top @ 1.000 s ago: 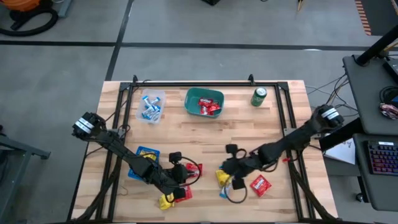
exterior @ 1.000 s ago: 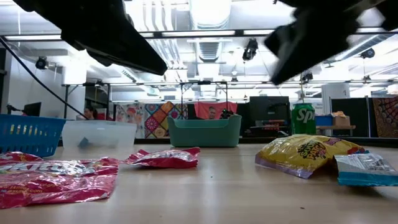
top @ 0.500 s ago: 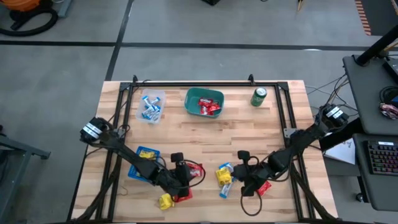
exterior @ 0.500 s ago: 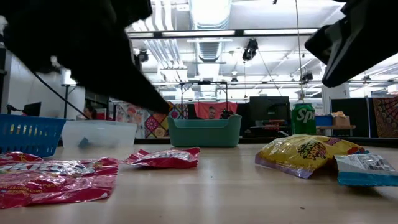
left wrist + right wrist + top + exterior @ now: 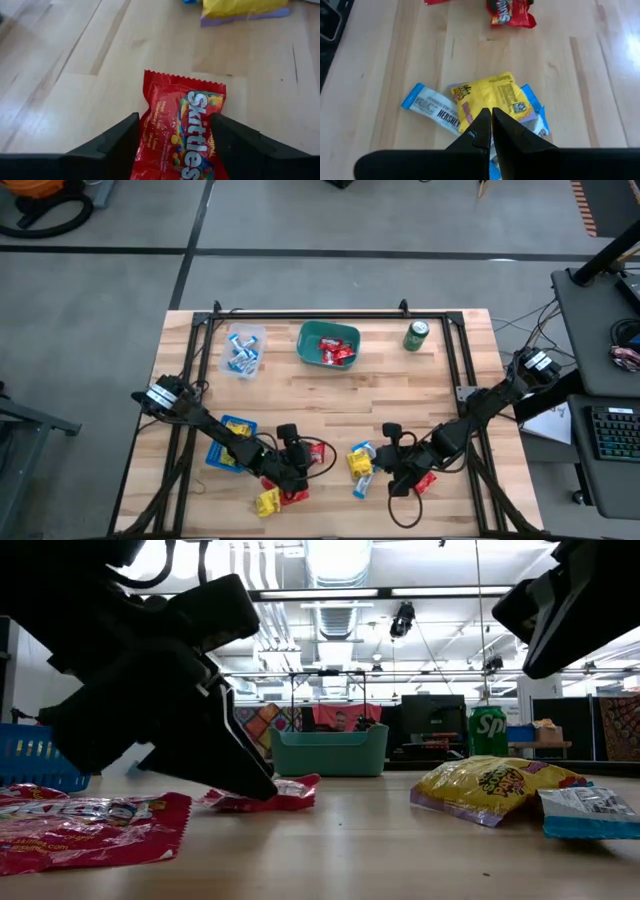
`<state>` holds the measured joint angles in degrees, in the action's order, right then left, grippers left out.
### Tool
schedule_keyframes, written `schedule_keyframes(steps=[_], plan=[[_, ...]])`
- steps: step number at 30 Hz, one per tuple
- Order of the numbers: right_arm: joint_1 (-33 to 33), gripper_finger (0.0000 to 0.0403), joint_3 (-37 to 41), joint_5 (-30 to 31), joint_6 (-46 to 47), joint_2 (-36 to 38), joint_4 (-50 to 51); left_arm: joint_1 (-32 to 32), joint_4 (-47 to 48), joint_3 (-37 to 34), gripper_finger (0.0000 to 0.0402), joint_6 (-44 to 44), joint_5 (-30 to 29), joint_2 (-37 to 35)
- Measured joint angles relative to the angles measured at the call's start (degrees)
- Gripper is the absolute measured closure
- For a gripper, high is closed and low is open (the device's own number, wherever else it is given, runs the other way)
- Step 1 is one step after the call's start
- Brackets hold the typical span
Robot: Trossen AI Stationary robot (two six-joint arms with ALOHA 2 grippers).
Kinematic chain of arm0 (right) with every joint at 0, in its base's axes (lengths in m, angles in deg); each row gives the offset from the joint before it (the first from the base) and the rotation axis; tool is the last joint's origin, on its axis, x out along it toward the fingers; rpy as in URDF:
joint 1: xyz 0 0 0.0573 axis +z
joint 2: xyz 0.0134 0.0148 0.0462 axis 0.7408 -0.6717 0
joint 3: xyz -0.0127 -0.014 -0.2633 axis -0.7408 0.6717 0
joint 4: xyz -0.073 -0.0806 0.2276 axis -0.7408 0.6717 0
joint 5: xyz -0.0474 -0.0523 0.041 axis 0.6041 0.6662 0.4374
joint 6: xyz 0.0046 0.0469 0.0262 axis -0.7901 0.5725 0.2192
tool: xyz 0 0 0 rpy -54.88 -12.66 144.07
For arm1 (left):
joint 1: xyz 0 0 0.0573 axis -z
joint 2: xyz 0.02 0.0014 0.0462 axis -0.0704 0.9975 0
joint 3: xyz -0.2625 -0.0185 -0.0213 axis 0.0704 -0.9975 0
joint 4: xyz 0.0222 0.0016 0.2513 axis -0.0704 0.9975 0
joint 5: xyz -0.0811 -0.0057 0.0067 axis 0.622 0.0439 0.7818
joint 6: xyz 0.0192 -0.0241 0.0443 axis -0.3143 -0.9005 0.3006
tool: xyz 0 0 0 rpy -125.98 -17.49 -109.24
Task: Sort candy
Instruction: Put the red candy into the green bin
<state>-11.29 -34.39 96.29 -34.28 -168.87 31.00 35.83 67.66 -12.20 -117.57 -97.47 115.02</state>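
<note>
Between left end effector (image 5: 175, 145) fingers: Skittles packet (image 5: 182, 132).

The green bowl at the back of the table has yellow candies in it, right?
Not quite. The green bowl at the back of the table holds red candy packets, not yellow ones; the high view shows it.

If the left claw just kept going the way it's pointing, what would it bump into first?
Most likely the red Skittles packet: the left gripper stands open with that packet lying flat on the table between its fingers. Depth is hard to judge, so it may meet packet and tabletop together.
</note>
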Motion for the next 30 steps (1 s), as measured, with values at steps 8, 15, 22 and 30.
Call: schedule_keyframes(steps=[8, 15, 22, 30], plan=[[0.0, 0.0394, 0.3, -2.8, -0.2, 0.0, 0.5, 0.0, 0.1, -0.1, 0.0198, 0.0, 0.3, 0.2], [0.0, 0.0394, 0.7, -2.3, -0.4, 0.0, 0.4, 0.0, 0.6, -0.1, 0.0283, -0.3, 0.0, 0.2], [0.0, 0.0394, 0.7, -0.8, -1.1, 0.0, 0.4, 0.0, 0.6, 0.1, 0.0386, 0.2, -0.5, 0.2], [-0.8, 0.0394, 1.0, 8.7, -3.6, 0.0, -6.5, 0.0, 0.7, 2.2, 0.0392, 6.6, -5.2, -0.3]])
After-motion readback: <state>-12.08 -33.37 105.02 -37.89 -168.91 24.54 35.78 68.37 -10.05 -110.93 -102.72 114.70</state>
